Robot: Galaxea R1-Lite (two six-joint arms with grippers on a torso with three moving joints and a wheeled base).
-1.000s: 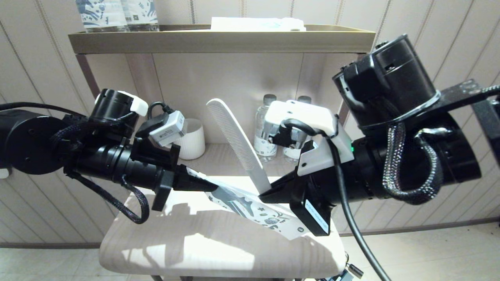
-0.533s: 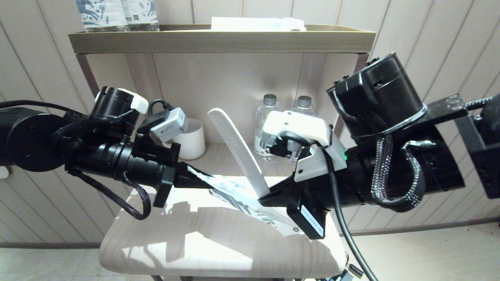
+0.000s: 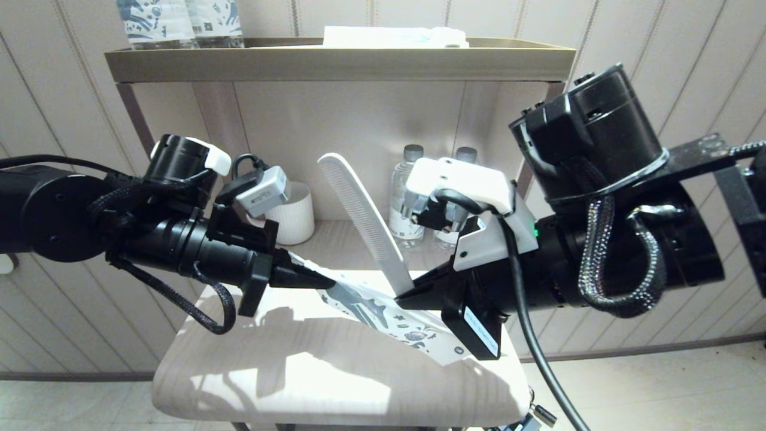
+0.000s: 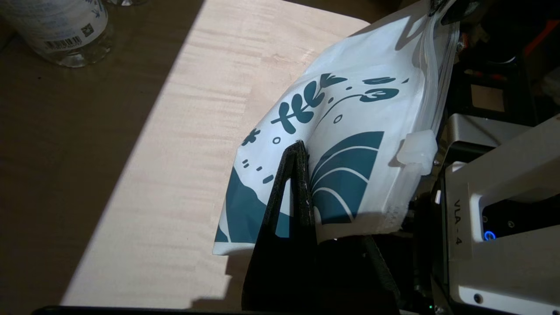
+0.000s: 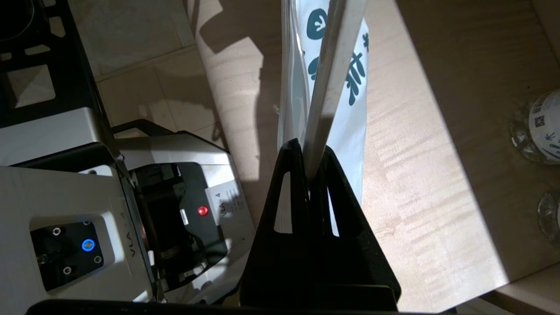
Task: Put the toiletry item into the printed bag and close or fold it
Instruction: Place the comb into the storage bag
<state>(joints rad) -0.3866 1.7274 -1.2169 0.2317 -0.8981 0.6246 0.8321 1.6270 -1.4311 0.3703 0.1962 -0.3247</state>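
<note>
Pinching a blue-printed whitish pouch (image 3: 395,320), left gripper (image 3: 317,280); right gripper (image 3: 407,297) clamps white fine-toothed comb (image 3: 364,218).

the head view looks forward and down from above both arms at the wooden table (image 3: 311,371) and the shelf (image 3: 335,63) behind it. each wrist view sits close behind its own black fingers, looking down at that table. all three share the printed bag (image 3: 395,320) (image 4: 350,153) (image 5: 350,87).

The right gripper's fingers (image 3: 419,296) hide the comb's (image 3: 365,221) handle end (bag mouth too).
</note>
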